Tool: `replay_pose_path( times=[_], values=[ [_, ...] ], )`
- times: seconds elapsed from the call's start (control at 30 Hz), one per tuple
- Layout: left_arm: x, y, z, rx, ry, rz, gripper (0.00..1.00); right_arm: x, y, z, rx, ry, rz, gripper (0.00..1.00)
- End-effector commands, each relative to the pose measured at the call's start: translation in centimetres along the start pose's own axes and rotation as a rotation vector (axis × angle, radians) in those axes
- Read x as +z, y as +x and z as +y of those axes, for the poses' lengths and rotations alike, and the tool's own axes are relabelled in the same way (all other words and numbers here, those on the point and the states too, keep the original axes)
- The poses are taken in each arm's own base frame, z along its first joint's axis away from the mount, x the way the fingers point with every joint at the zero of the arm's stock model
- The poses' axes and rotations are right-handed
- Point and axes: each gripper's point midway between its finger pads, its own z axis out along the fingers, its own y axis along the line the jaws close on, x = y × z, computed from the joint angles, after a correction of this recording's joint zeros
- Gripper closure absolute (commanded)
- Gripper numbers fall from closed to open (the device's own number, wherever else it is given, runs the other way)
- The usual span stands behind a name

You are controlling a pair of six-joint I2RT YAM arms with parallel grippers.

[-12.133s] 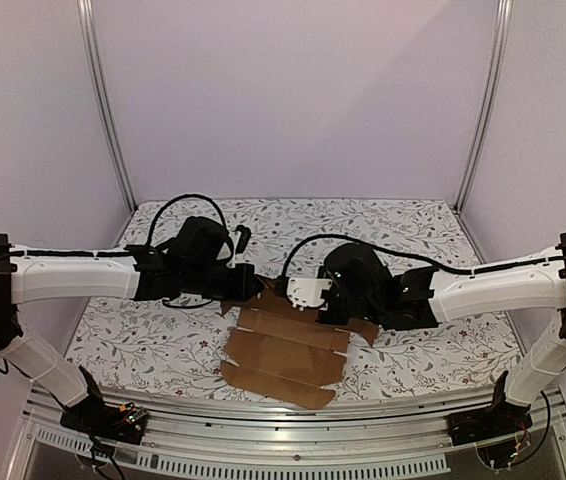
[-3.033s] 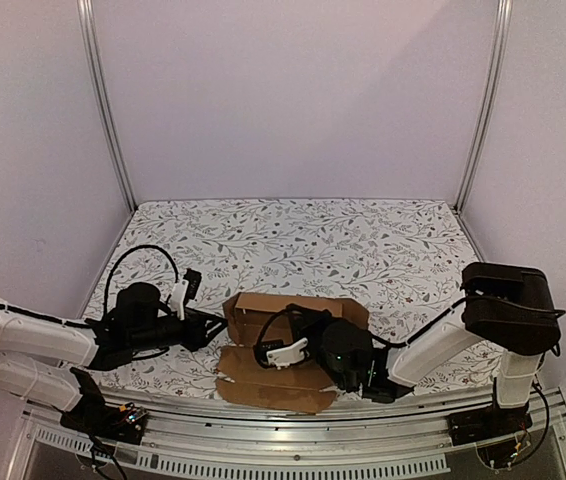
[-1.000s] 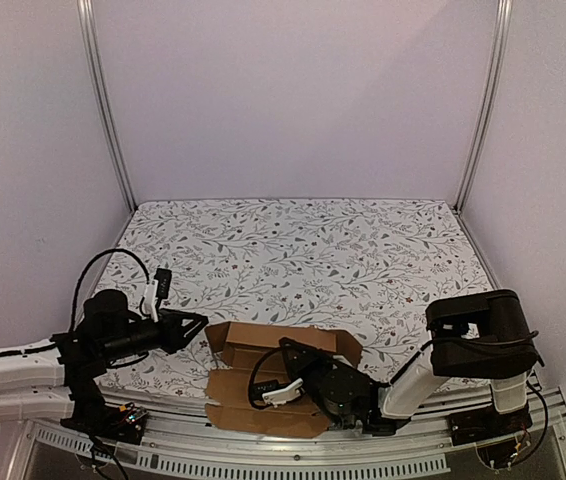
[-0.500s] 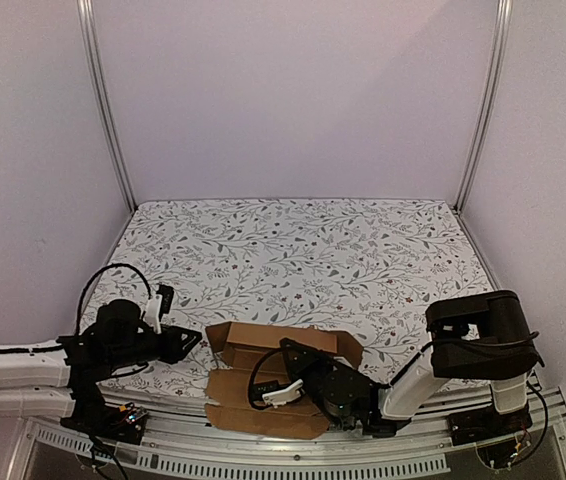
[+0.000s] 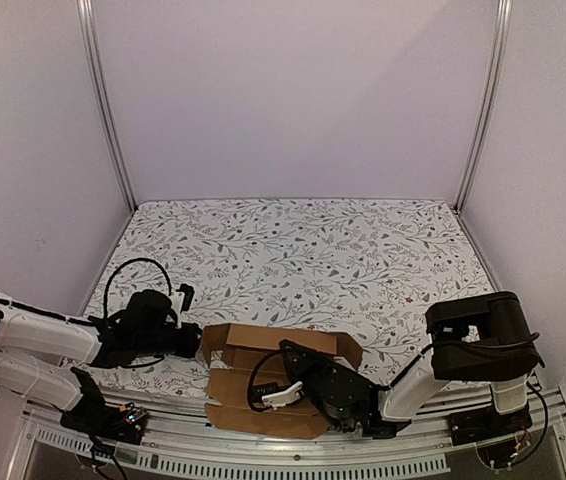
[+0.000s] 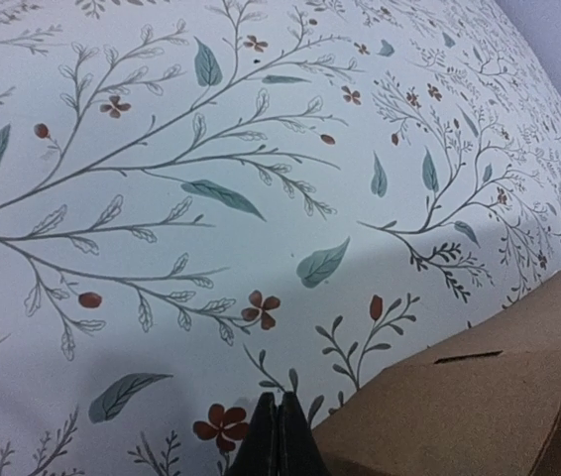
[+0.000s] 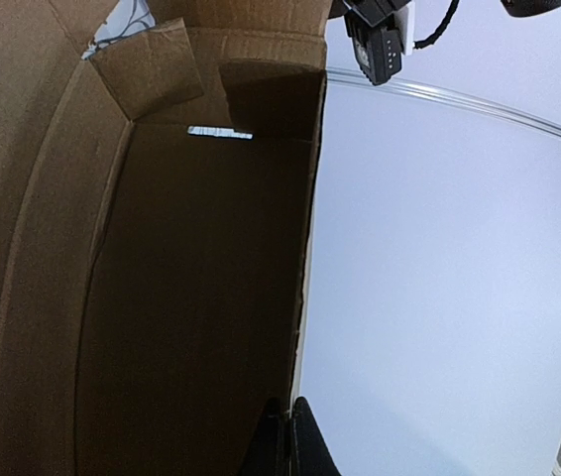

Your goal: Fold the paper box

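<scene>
Top external – paper box [image 5: 235, 388]: partly folded brown carton at the tabletop's [image 5: 293, 240] near edge, a little left of centre. Its near panels lie flat and the far wall and left end are raised.
Top external – left end effector [image 5: 193, 340]: low over the tabletop, against the box's left end.
Top external – right end effector [image 5: 288, 352]: the arm lies folded low along the near edge, with its wrist over the flat panels and reaching in on the near side of the raised wall.
Left wrist – left end effector [image 6: 279, 441]: fingertips clenched with nothing seen between them, just beside the lower edge of a slotted cardboard flap [image 6: 459, 407].
Left wrist – contact: I cannot tell whether the tips touch the flap.
Right wrist – right end effector [image 7: 288, 436]: clenched and pointing up along the inside of the box.
Right wrist – wall panel [image 7: 191, 297]: its free edge runs straight down to the tips. Whether it is pinched between them, I cannot tell.
Right wrist – corner tab [image 7: 147, 64]: bent inward beside a slot [image 7: 219, 131].
Step in hand: likely raising the side walls, the right side bracing one from within while the left closes on the end flap.
Next move calls for: pushing that end flap upright and inward, keeping the braced wall steady so tab and slot line up.
</scene>
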Motion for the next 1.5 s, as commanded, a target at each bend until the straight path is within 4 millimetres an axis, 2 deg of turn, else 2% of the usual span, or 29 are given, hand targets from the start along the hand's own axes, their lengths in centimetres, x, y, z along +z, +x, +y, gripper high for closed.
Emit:
replay_pose_path(
  times=[0.0,0.43,0.93,1.47],
  values=[
    [0.4,-1.6,-1.6,0.010,0.060,-0.037,1.00,-0.2,-0.1,2.2,-0.042,-0.047,0.002,1.00],
    [-1.7,-2.5,-4.4,0.030,0.204,-0.047,1.00,0.0,-0.4,2.9,-0.040,-0.052,0.002,1.00],
    [-1.8,-3.3,-4.8,0.048,0.198,-0.056,0.96,1.8,0.5,2.5,-0.015,-0.053,0.027,1.00],
    [-1.0,-3.2,-4.8,0.048,0.185,-0.030,0.95,1.9,0.5,3.1,-0.018,-0.058,0.025,1.00]
  ],
)
